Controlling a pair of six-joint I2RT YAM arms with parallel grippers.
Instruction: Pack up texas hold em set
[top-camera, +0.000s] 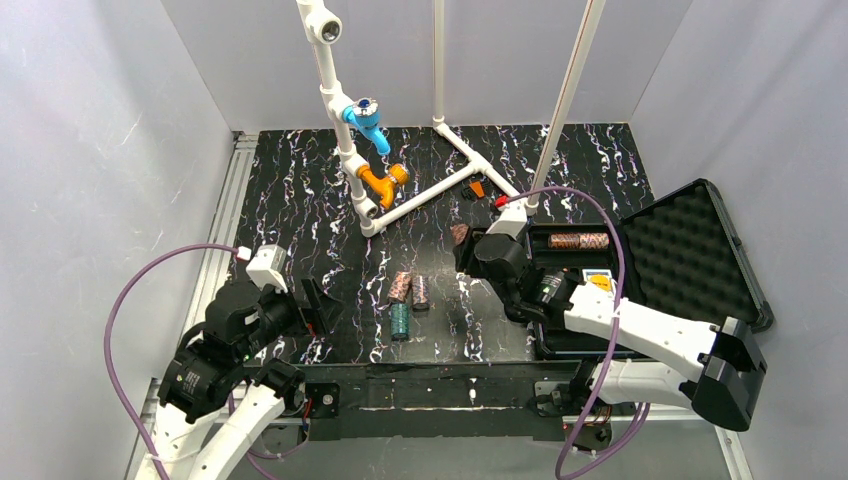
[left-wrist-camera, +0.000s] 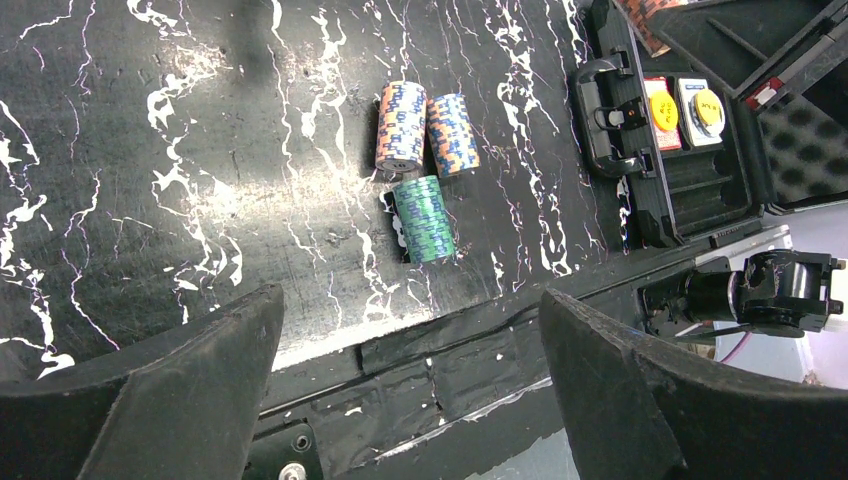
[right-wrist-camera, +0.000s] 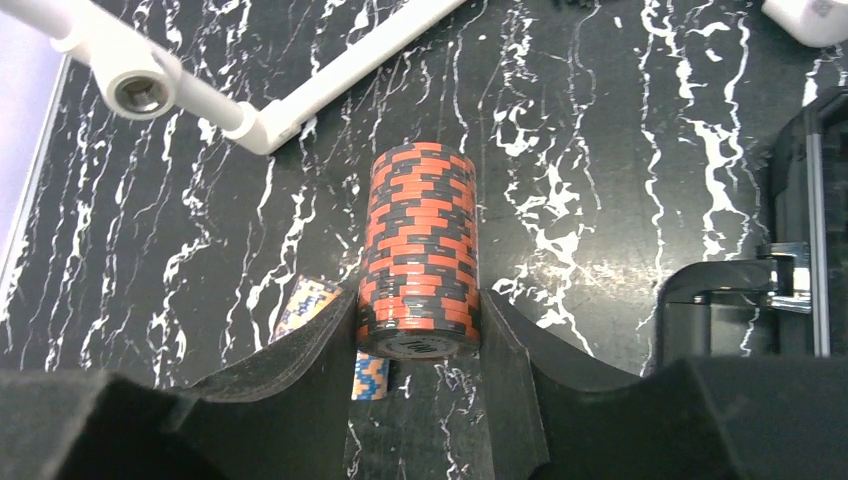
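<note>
Left gripper (top-camera: 318, 305), at the left of the table (top-camera: 300, 200): jaws wide apart, holding nothing, clear of the work. Centre: three loose chip stacks (left-wrist-camera: 425, 218) lie on their sides close together, not yet packed. Right of centre: right gripper (right-wrist-camera: 420, 335), jaws partly closed on the near end of a red-and-black chip stack (right-wrist-camera: 420, 240). That stack is off the table. Far right: the open case (top-camera: 690, 240), with two stacks end to end in a slot and two card decks (left-wrist-camera: 684, 108) seated.

Likely hazard: the pads appear to clamp only the nearest chips, so the rest could fan out and spill during the carry. A tilted stack could also catch the case rim.
</note>
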